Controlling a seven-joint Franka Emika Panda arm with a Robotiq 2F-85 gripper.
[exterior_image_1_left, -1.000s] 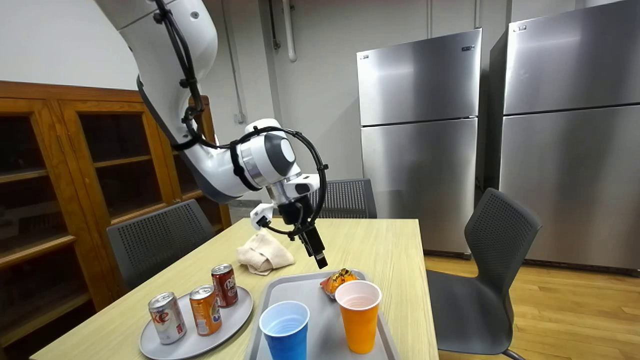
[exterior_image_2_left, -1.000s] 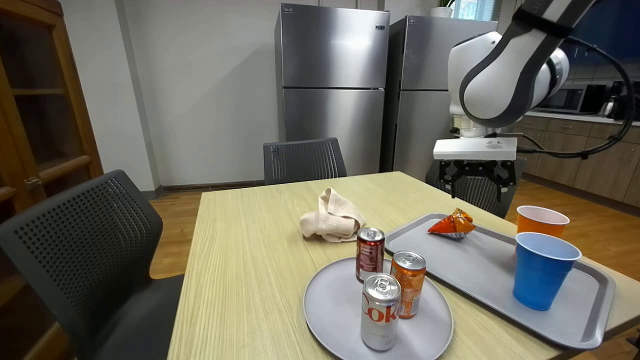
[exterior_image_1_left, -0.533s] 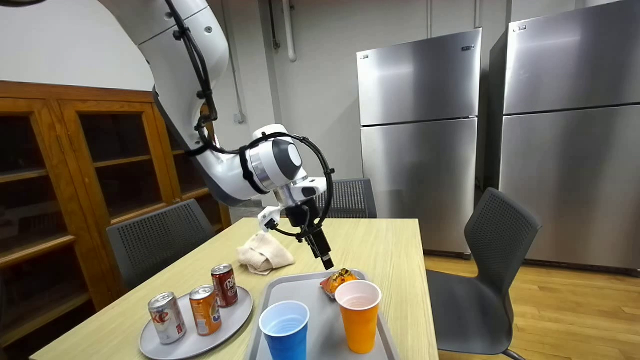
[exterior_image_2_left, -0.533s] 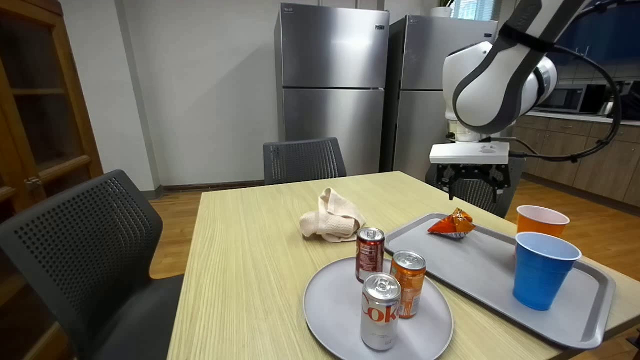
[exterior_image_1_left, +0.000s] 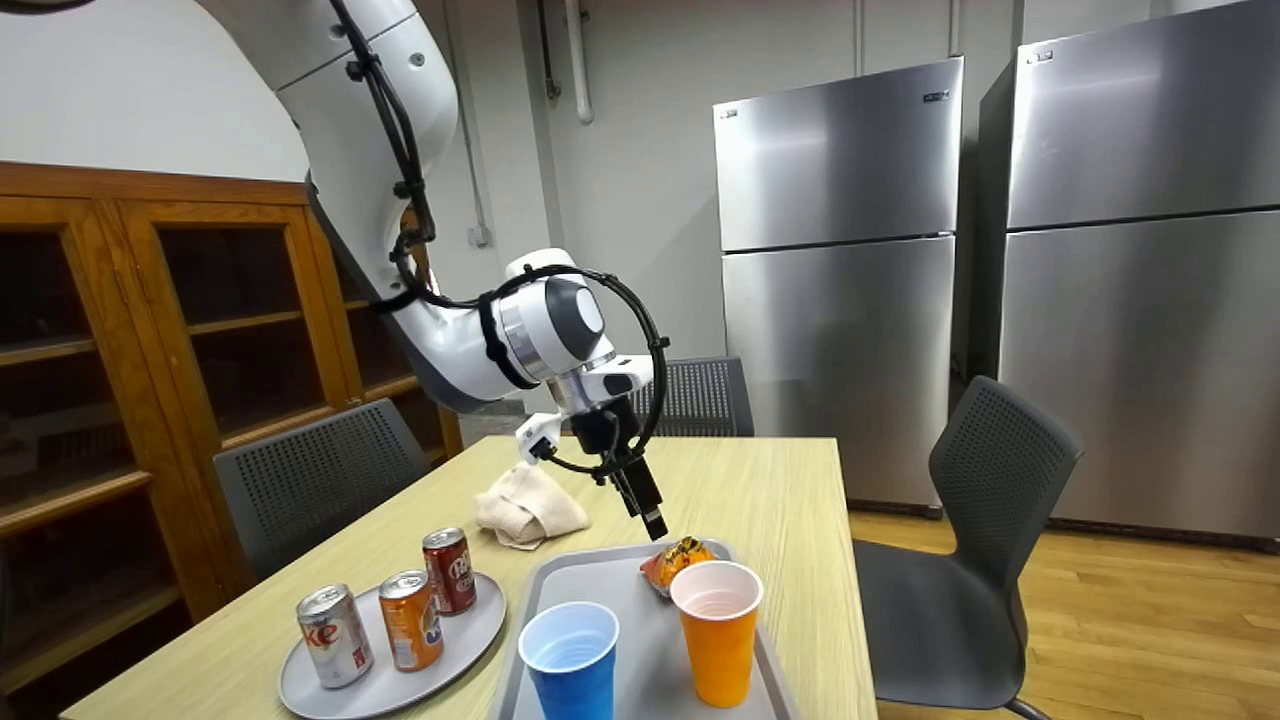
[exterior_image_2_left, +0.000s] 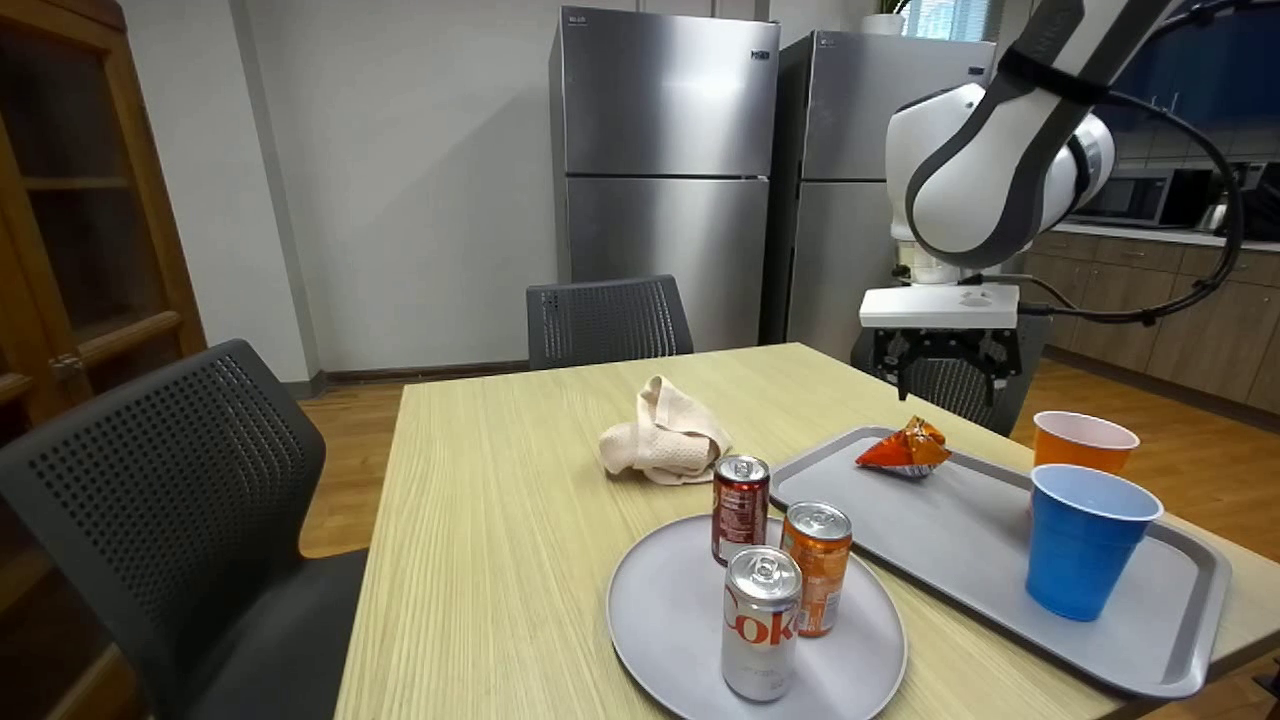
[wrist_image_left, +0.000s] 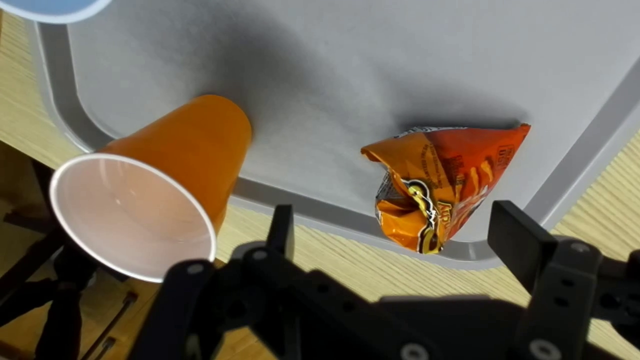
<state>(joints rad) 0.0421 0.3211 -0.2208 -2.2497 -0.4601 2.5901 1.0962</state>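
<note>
While the pincer (exterior_image_2_left: 946, 386), spread and empty, hung above the snack bag (wrist_image_left: 445, 185) on the tray (exterior_image_2_left: 930, 530), an orange cup (wrist_image_left: 205, 140) stood nearby, a blue cup (exterior_image_2_left: 1085, 555) farther off; a silver can (exterior_image_2_left: 760, 650) on the plate (exterior_image_2_left: 660, 600) read "Cok".

Arm (exterior_image_1_left: 345, 150): one, white with dark grey trim, set in from the top in both exterior views and sloped downward, bent at the wrist (exterior_image_1_left: 548, 325).
Cable (exterior_image_1_left: 657, 345): black, strapped along the arm, looped out beside the wrist.
Band (exterior_image_1_left: 494, 340): black, wrapped around the arm.
Bracket (exterior_image_2_left: 938, 307): white, level in an exterior view, fitted below the wrist.
Gripper (exterior_image_2_left: 947, 392): black, two-fingered, angled tip-down; jaws parted wide.
Fingers (wrist_image_left: 522, 242): dark, blunt-ended, well apart, at the lower part of the wrist view.
</note>
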